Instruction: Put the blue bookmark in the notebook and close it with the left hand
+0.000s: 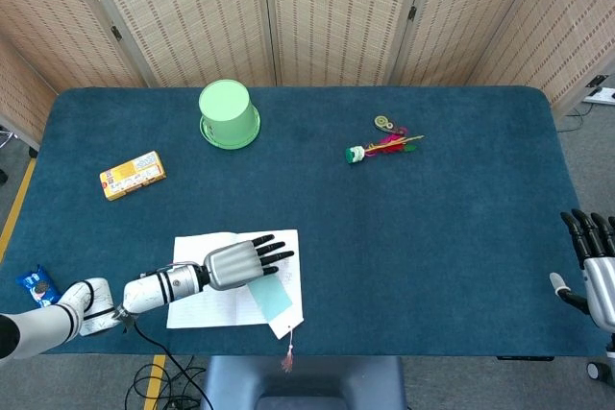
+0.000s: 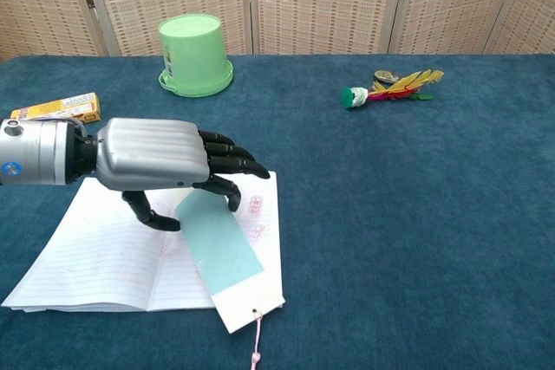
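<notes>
A dark teal carpet-like table surface (image 1: 442,237) fills most of both views, backed by tall folding screens of woven beige cane (image 1: 327,16). Near the front edge on the robot's left lies the open white lined notebook (image 2: 95,257), pages up and spread flat. Over its right-hand page hangs the left hand (image 2: 160,166), a silver-backed hand with black fingers (image 2: 234,155) stretched forward and slightly fanned; the thumb and a curled finger pinch the upper end of the long pale-blue paper bookmark (image 2: 218,244). The bookmark slants down across the right page toward the front corner, its white lower end jutting past the page edge, and a thin reddish tassel cord (image 2: 257,346) trails from it onto the table. Whether the strip lies flat on the paper or is held just above it cannot be told.

At the far side stands an upturned light-green plastic bucket (image 1: 229,113). At the far right edge of the head view the right hand (image 1: 594,266) rests well apart from everything, black fingers straight and apart, holding nothing. A yellow-orange snack box (image 1: 132,175) lies toward the left, and a blue biscuit packet (image 1: 38,288) sits at the left border. Right of centre is a green-tipped shuttlecock with red and yellow feathers (image 1: 382,148), and just beside it a small round yellowish tape-like roll (image 1: 385,123).
</notes>
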